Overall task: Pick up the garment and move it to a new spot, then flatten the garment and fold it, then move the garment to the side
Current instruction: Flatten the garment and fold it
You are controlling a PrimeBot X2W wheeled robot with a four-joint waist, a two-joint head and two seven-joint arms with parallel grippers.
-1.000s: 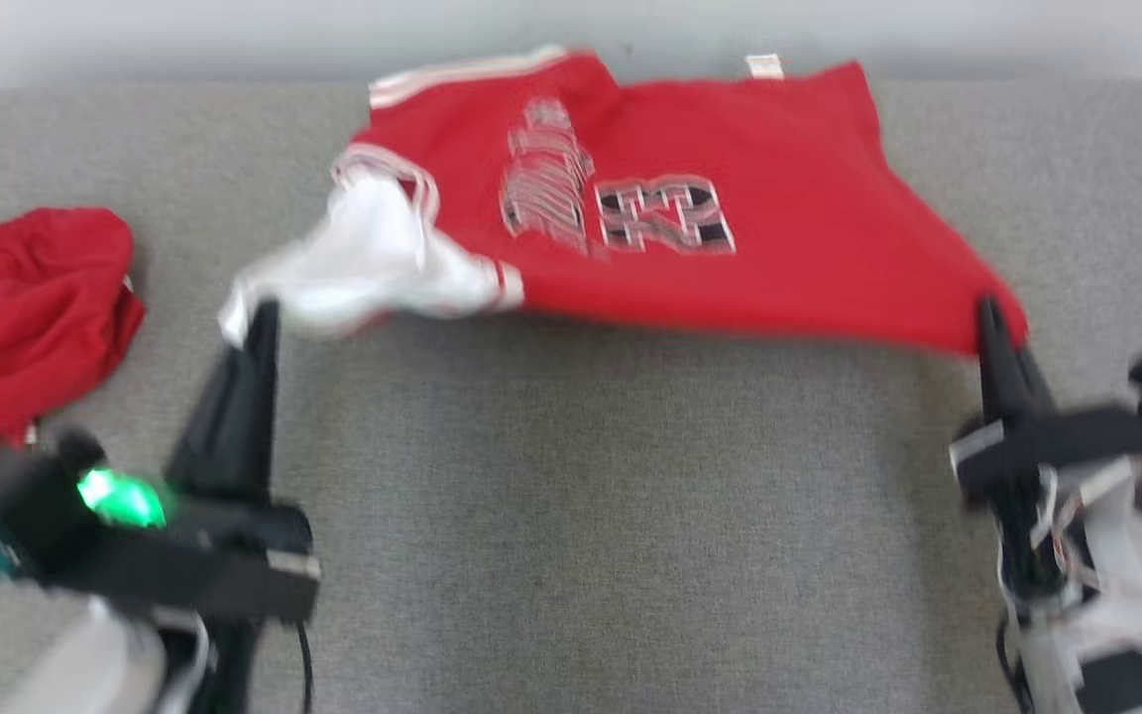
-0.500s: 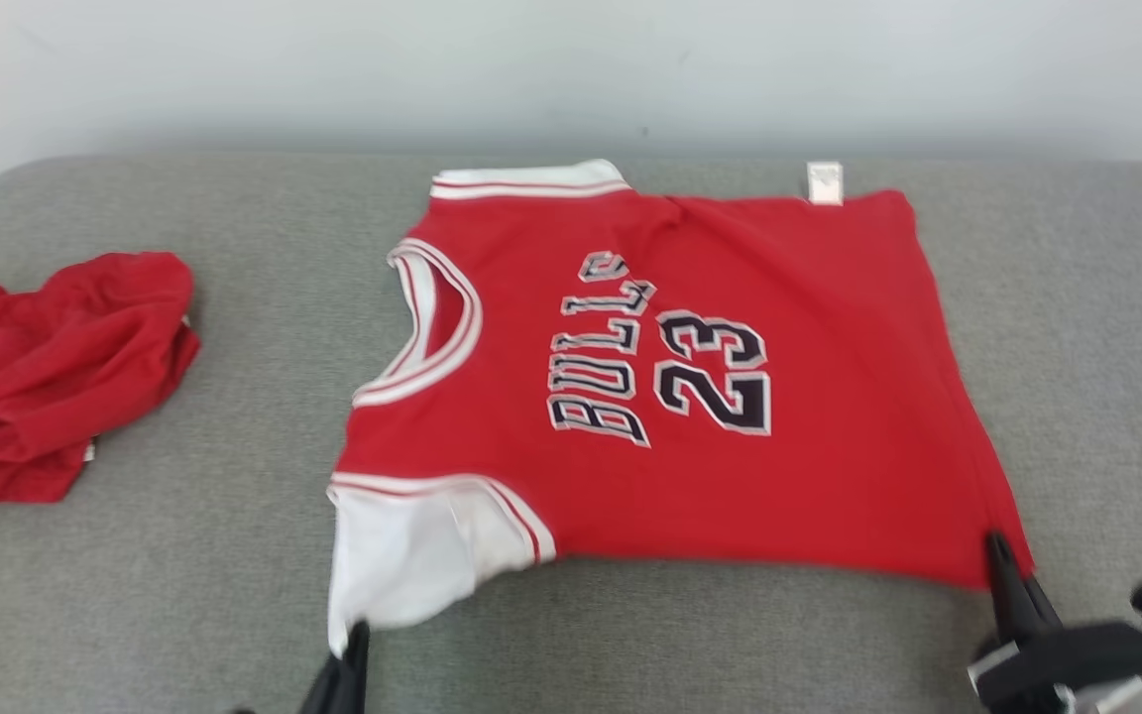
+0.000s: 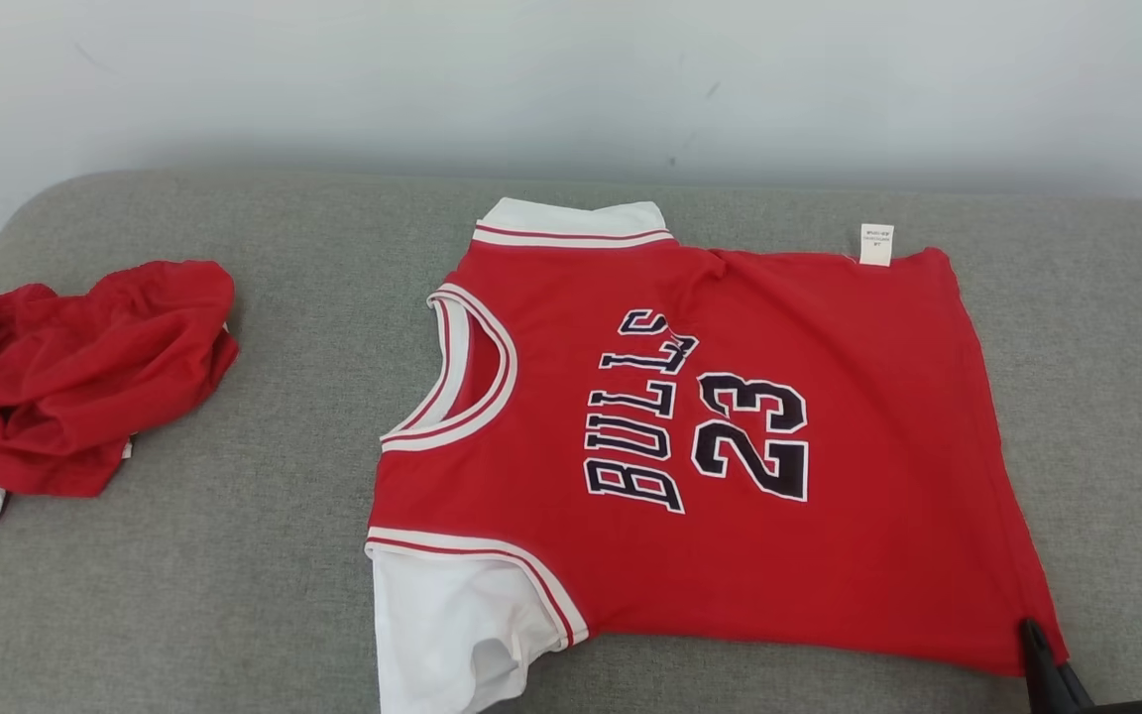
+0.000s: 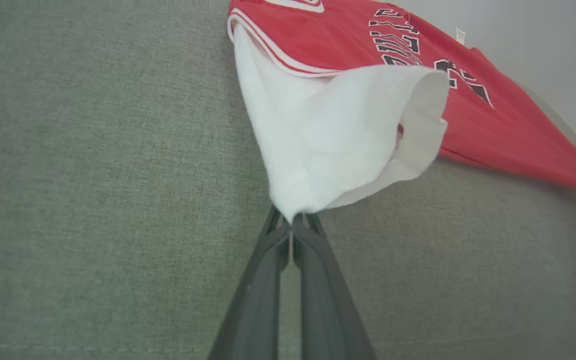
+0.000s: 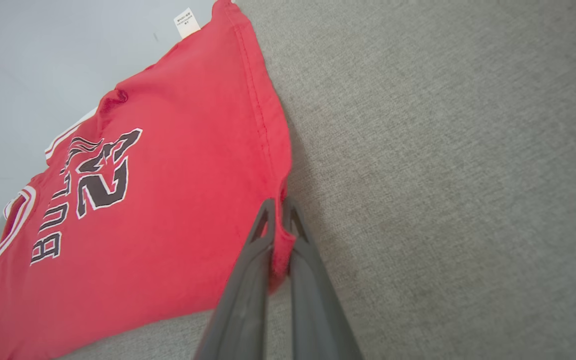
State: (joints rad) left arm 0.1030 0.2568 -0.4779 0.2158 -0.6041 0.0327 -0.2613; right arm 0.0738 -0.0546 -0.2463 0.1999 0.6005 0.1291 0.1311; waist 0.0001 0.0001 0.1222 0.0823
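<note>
Beyond the left pincer (image 4: 293,218), pinching its white sleeve (image 4: 338,145), and right pincer (image 5: 279,209), pinching its hem (image 5: 267,145), the jersey (image 3: 829,476) lies spread.

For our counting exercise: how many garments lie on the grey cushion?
2: a jersey spread in the middle, a crumpled red garment at the left; that heap might hide another.

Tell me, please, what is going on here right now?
The robot holds a red Bulls jersey spread out on the grey cushion. Its left end effector is shut on the white sleeve, its right end effector on the hem corner. Another red garment lies crumpled on the robot's left.
</note>
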